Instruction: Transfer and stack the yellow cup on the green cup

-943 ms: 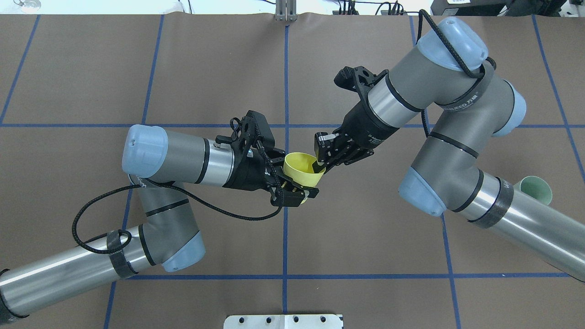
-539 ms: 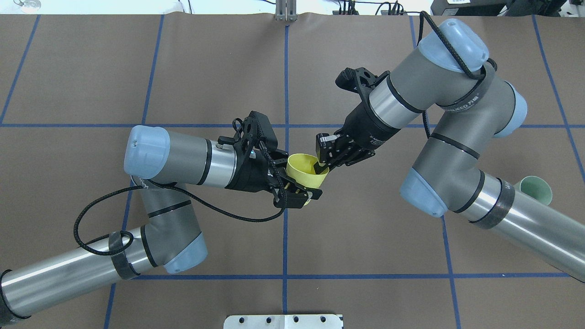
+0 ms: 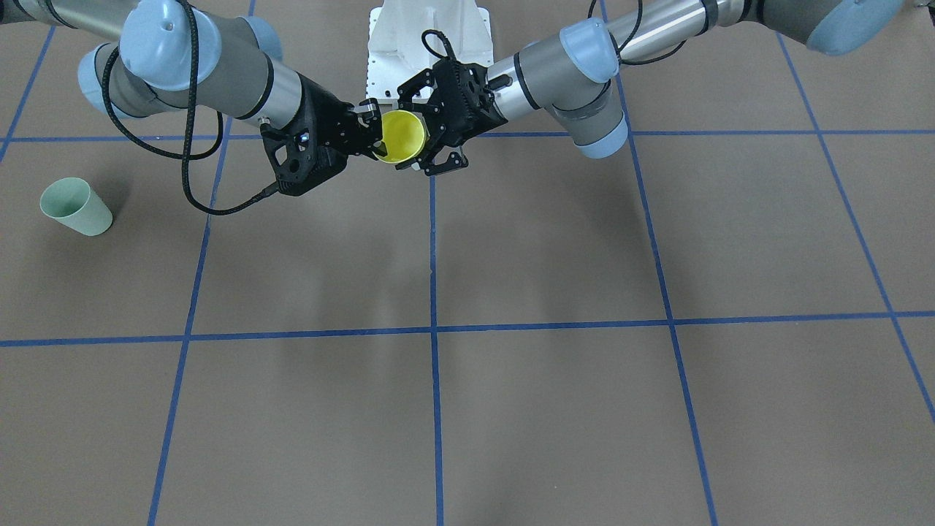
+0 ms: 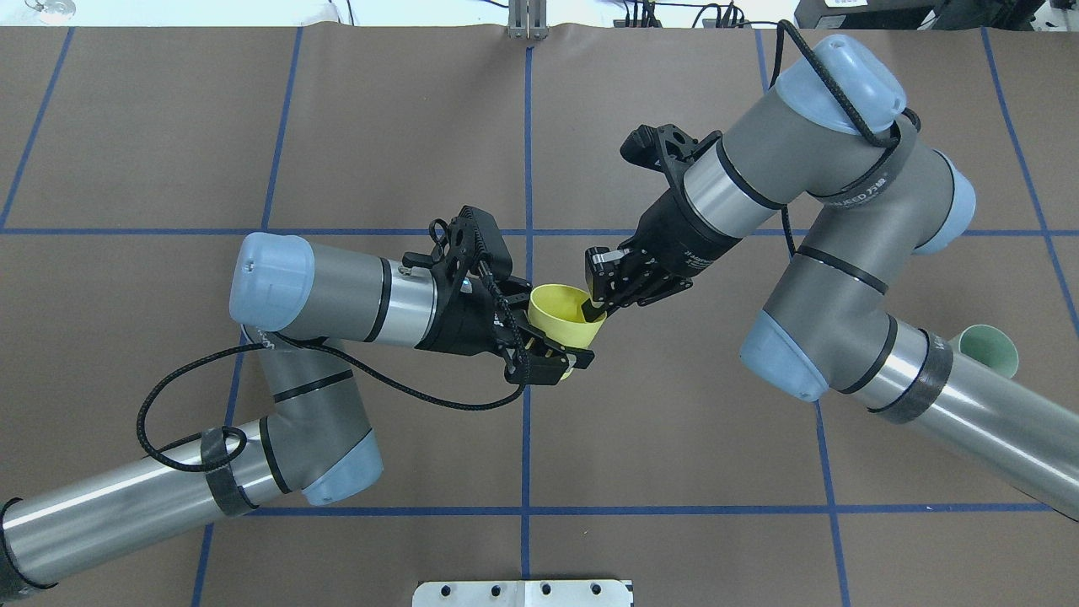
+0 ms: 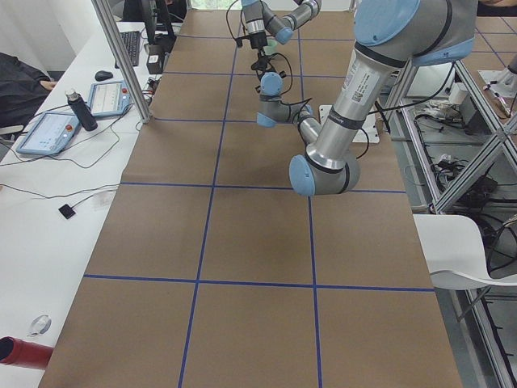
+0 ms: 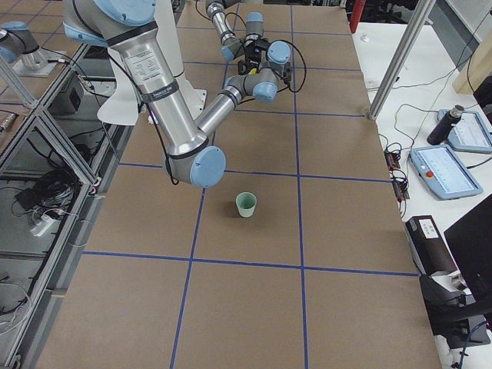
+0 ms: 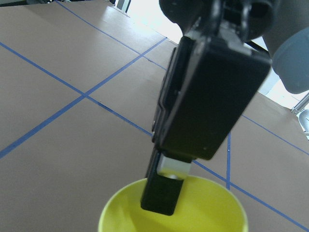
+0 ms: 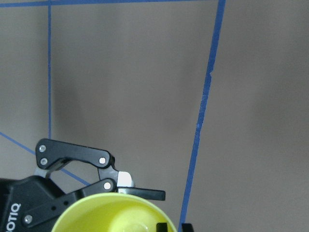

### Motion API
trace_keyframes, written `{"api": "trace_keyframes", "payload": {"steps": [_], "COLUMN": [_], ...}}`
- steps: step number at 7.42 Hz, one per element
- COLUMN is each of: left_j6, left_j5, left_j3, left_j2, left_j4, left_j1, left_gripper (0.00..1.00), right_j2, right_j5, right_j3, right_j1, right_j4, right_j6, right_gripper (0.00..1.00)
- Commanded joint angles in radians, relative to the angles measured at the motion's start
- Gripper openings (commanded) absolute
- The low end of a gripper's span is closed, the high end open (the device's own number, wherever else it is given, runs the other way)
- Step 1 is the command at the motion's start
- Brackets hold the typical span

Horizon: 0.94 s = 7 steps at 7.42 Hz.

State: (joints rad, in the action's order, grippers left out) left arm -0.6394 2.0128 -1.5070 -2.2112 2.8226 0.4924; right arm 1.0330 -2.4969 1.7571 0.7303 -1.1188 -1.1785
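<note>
The yellow cup (image 4: pixel 563 319) hangs tilted in mid-air over the table's middle, its mouth facing away from the robot. My left gripper (image 4: pixel 550 335) is shut around its body from the left. My right gripper (image 4: pixel 595 308) pinches the rim from the other side: one finger is inside the cup (image 7: pixel 161 195), the other outside. The right wrist view shows the rim (image 8: pixel 111 212) between two close fingertips. The green cup (image 3: pixel 77 208) stands upright on the table far out on my right side. From overhead the green cup (image 4: pixel 991 350) is partly hidden behind my right forearm.
Brown table cover with a blue tape grid (image 4: pixel 527 438). The white robot base plate (image 4: pixel 523 593) sits at the near edge. Monitors, tablets and a bottle (image 6: pixel 442 127) lie on the side bench beyond the table.
Both grippers and the yellow cup have shifted slightly to the right together. The hold on the cup looks the same.
</note>
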Motion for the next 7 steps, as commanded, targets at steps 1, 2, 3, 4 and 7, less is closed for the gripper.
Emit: {"api": "trace_keyframes", "payload": {"steps": [1,2,3,4,7], "left_j6": [0.0,-0.003,-0.035,-0.048,-0.088], "left_j5": [0.0,0.0,-0.003,-0.006,-0.008], "left_j3": [0.001,-0.001,-0.001,-0.005,-0.015], "left_j2": [-0.001,-0.004,-0.005,-0.007,-0.009], "left_j4": [0.0,0.0,0.001,0.001,0.003], "left_j1": [-0.003,-0.003,-0.009,-0.012,-0.017], "left_gripper": [0.01,0.09,0.53,0.99,1.0], "right_j2": [0.016,0.016,0.016,0.018,0.018], "right_j5": [0.003,0.003,0.004,0.006,0.004], "right_j3": [-0.001,-0.002,-0.002,-0.002,0.001], "right_j1": [-0.002,-0.003,-0.003,-0.003,-0.002], "right_j4": [0.056,0.056,0.057,0.057,0.059], "right_j6": [-0.007,-0.009,-0.009,-0.009,-0.007], "right_gripper": [0.0,0.0,0.0,0.0,0.0]}}
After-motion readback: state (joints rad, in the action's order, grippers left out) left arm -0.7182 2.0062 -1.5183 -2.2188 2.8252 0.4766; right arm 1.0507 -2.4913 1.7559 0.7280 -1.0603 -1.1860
